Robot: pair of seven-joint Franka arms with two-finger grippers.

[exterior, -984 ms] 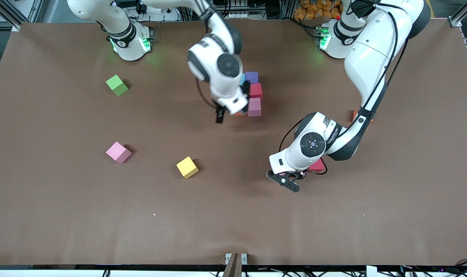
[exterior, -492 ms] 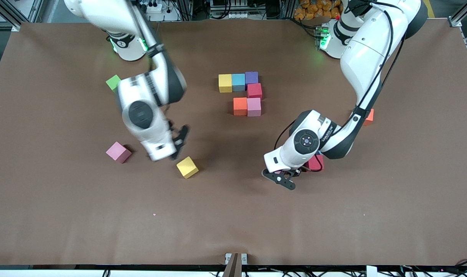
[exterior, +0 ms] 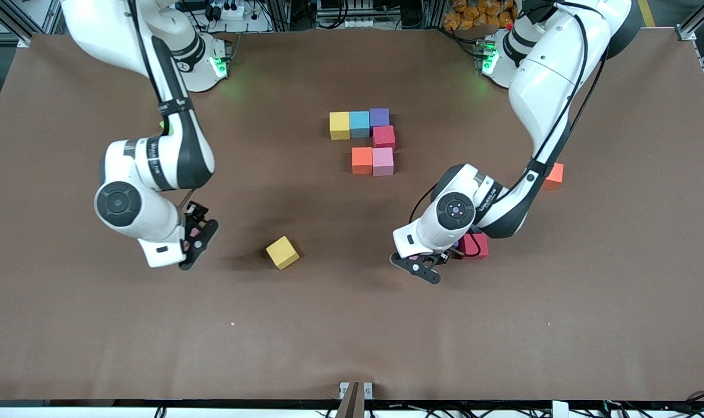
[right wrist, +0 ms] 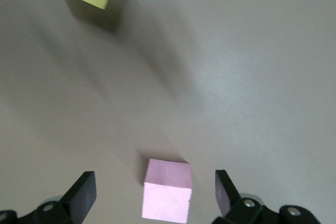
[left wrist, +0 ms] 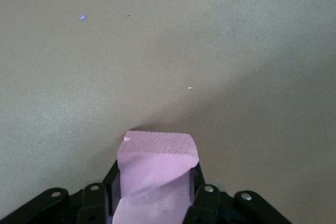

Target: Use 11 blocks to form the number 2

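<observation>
The number 2 (exterior: 368, 139) is only part built at the middle of the tabletop (exterior: 352, 325). It has a top row of yellow, light blue and purple cubes, a red cube under the purple one, and an orange and pink pair below that. That makes six blocks, so by my count five are yet to be set.

The left gripper (exterior: 421, 268) hangs low at about five o'clock from the figure, its jaws clamped on a pink cube (left wrist: 156, 167). The cube is pinched by two flat faces, which should keep it square for setting down.

The right gripper (exterior: 196, 238) sits at about eight o'clock from the figure with its jaws spread wide. They hover over a second pink cube (right wrist: 167, 190) that rests on the tabletop untouched. The cube is well below them, so closing now would not catch it.

A loose yellow cube (exterior: 282, 252) lies at three o'clock from the right gripper. A red cube (exterior: 475, 245) shows partly under the left arm.
</observation>
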